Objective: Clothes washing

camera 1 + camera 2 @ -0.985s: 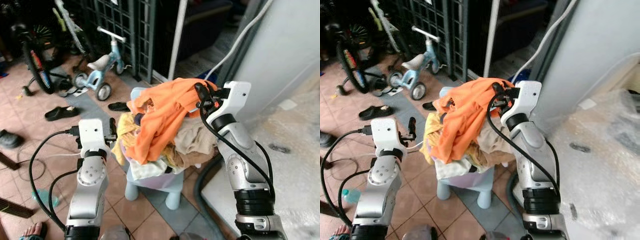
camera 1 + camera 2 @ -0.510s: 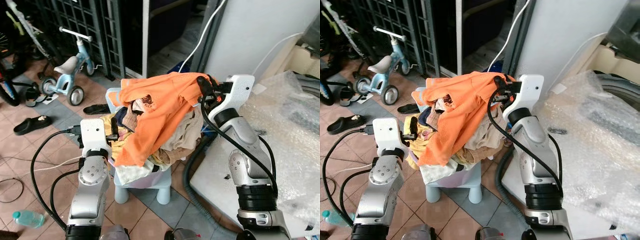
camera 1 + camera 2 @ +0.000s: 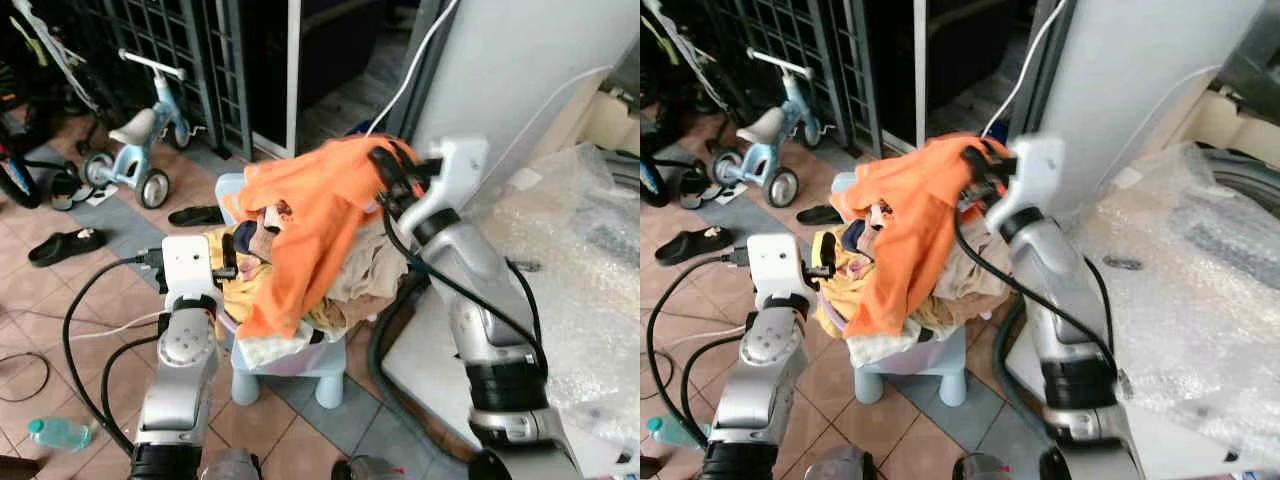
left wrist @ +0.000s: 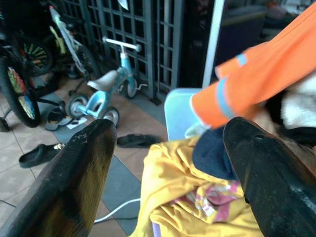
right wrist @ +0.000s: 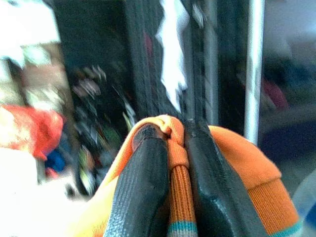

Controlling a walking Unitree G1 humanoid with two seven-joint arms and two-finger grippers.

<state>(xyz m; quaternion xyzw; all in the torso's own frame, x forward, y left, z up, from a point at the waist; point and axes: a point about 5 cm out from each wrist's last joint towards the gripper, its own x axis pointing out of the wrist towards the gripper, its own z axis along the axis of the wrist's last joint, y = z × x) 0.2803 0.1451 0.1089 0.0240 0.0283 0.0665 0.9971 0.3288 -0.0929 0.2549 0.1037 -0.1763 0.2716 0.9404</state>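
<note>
orange shirt coming off the pile

my right hand is pinched tight on a fold of the orange shirt and has swung it over since half a second ago; the rest still drapes the clothes pile below it. my left hand waits spread wide, empty, beside the pile. lifting clear comes next, i judge.

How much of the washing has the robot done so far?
Barely started. The pile of clothes sits heaped on the small blue stool, nothing loaded yet. In hand: the right gripper is shut on the orange shirt, lifting it off the heap. The left gripper hangs open beside the pile. Every other garment remains.
</note>
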